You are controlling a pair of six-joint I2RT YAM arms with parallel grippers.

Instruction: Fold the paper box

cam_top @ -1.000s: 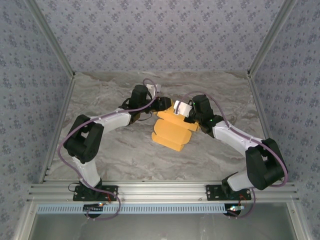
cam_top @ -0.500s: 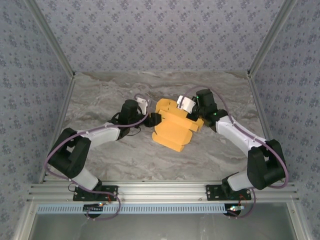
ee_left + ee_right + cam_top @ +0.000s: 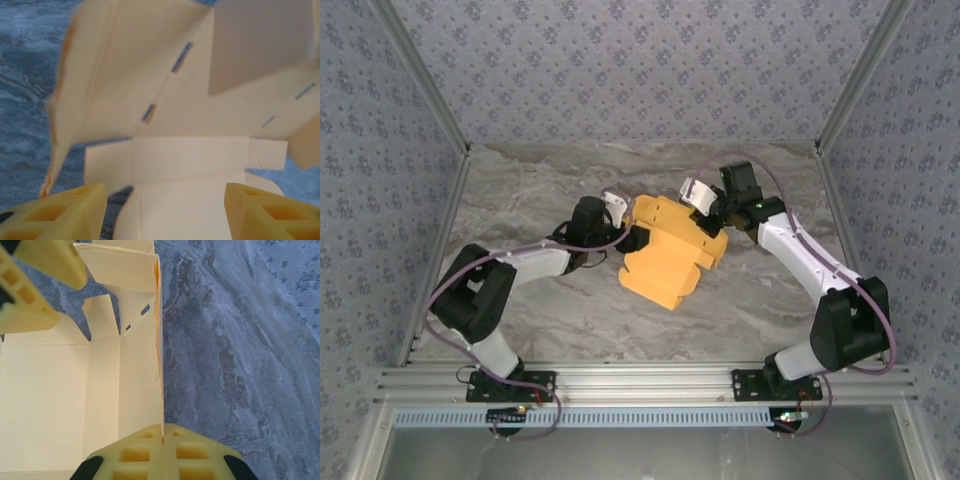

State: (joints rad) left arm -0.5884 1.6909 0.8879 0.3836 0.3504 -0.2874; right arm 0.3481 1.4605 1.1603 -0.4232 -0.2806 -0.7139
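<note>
The paper box [image 3: 667, 262] is a yellow-orange die-cut sheet lying partly folded in the middle of the table, with its flaps up at the far side. My right gripper [image 3: 706, 208] is at its far right corner, and in the right wrist view this gripper [image 3: 163, 432] is shut on the thin upright side wall of the paper box [image 3: 50, 390]. My left gripper [image 3: 635, 238] is at the box's left edge. In the left wrist view it [image 3: 167, 212] stands open, and a pale flap of the paper box [image 3: 165, 100] lies between its fingers [image 3: 70, 210] without being pinched.
The marble-patterned table [image 3: 560, 310] has bare room on every side of the box. Patterned walls with metal posts [image 3: 440, 230] close it in at left, right and back. An aluminium rail [image 3: 640, 382] runs along the near edge between the arm bases.
My left gripper let go, drew back to the left, then came in again at the box's left edge with its jaws wider. The right gripper moved up a little, raising its wall, and the box shifted.
</note>
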